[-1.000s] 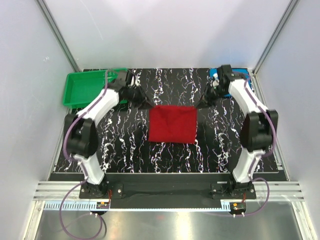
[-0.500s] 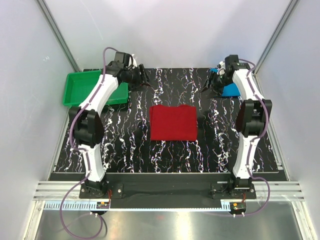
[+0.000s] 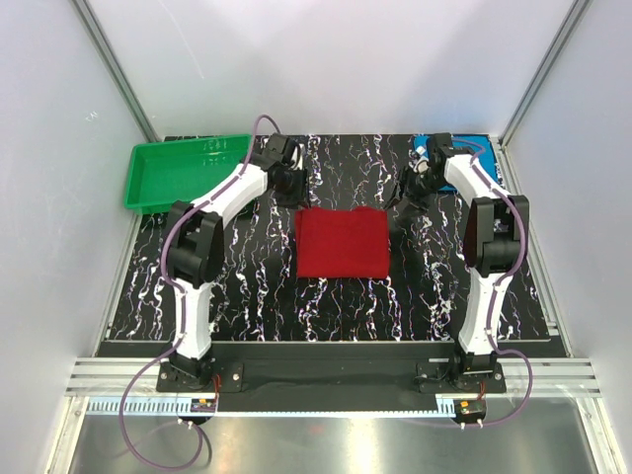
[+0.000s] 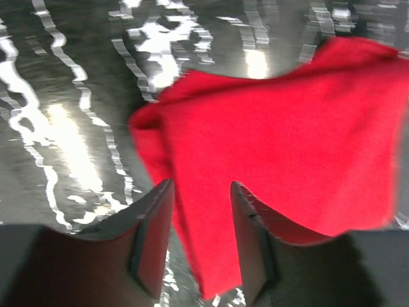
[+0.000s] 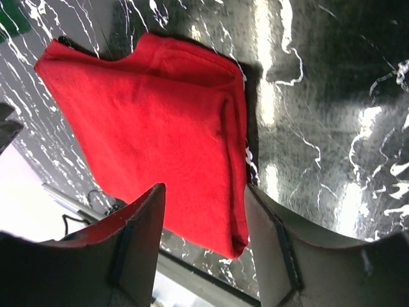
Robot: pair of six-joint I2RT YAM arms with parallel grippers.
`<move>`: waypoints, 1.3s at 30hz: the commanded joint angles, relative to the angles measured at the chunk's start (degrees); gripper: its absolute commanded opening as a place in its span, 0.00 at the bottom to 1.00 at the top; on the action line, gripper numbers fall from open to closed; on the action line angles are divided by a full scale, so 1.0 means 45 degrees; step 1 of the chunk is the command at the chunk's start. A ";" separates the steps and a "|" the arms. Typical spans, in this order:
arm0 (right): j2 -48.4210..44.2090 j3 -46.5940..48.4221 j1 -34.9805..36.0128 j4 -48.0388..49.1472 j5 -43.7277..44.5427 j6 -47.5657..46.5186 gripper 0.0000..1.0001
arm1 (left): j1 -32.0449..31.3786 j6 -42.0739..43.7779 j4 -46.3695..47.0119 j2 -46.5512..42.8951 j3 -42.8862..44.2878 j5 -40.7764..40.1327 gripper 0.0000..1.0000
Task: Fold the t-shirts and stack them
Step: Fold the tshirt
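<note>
1. The deep red soft cloth t-shirt (image 3: pixel 342 243) lies mid-frame as a folded rectangle.
2. My left gripper (image 4: pixel 201 236) hangs by its upper-left corner, jaws parted and empty.
3. My right gripper (image 5: pixel 204 246) mirrors it at the upper-right corner, also parted and empty. I judge the pair is set for a shared lift.
4. The bright blue folded t-shirt (image 3: pixel 476 144) waits at upper right, likely as the stack's base.

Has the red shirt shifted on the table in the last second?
No. The folded deep red cloth t-shirt lies in the same place relative to the green plastic tray.
</note>
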 commanded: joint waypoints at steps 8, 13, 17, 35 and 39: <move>0.0511 0.0588 0.0305 0.0402 0.0696 -0.0343 0.57 | -0.0386 0.0385 0.0559 0.1040 0.0849 -0.1877 0.46; 0.0766 0.0823 0.0364 0.0342 0.0579 -0.0382 0.55 | -0.0386 0.0189 0.0660 0.1587 0.1412 -0.1448 0.40; 0.0960 0.1076 0.0364 0.0303 0.0559 -0.0324 0.53 | -0.0386 0.0071 0.0444 0.1997 0.1668 -0.1603 0.40; 0.2699 0.3146 0.0656 -0.0282 0.0306 -0.0519 0.48 | -0.0386 0.0091 0.0073 0.3130 0.3094 -0.1526 0.31; 0.2914 0.3576 0.0696 -0.0283 0.0111 -0.0402 0.33 | -0.0386 0.0110 0.0015 0.3209 0.3387 -0.1487 0.14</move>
